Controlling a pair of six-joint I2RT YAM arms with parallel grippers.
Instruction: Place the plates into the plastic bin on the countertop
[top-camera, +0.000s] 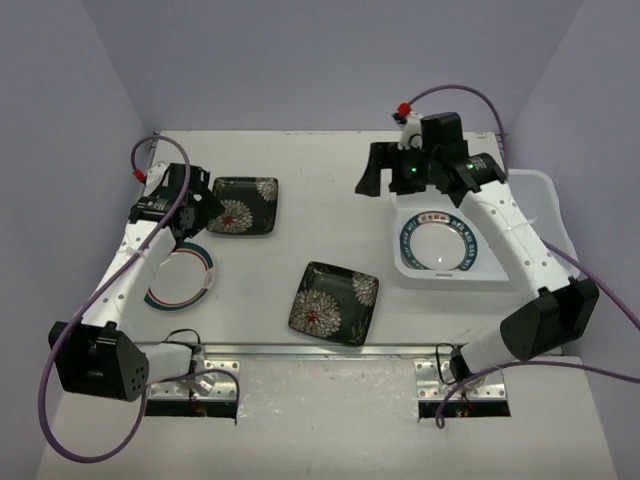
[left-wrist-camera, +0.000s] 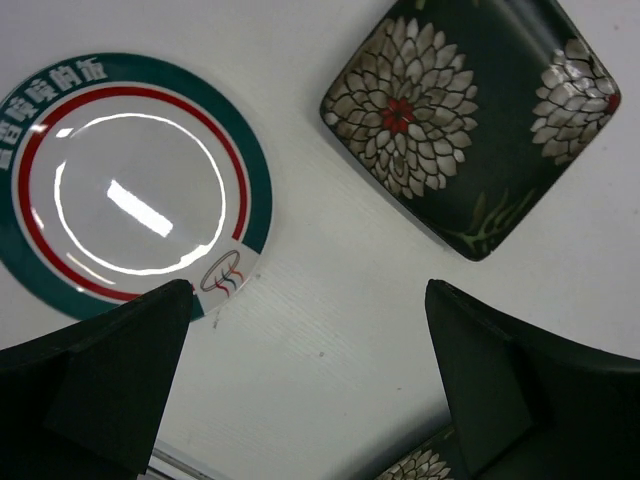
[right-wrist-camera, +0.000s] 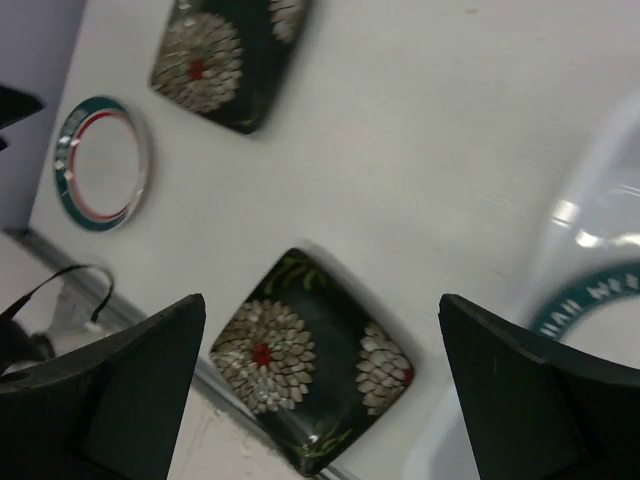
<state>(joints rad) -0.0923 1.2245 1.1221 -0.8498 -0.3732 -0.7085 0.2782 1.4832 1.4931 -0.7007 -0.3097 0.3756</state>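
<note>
Left gripper (left-wrist-camera: 308, 300) hangs wide open and empty, teal-rimmed plate (left-wrist-camera: 130, 180) past its left finger. Right gripper (right-wrist-camera: 320, 305) is equally spread and empty, plastic bin (right-wrist-camera: 575, 215) beside its right finger.

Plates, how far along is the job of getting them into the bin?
Done: one round blue-rimmed plate lies in the plastic bin; any plates beneath it can't be seen. In hand: nothing, since the left fingers and right fingers are open and empty. Left: three plates on the countertop: a teal-rimmed round plate, a far black square plate and a centre black square plate.
</note>
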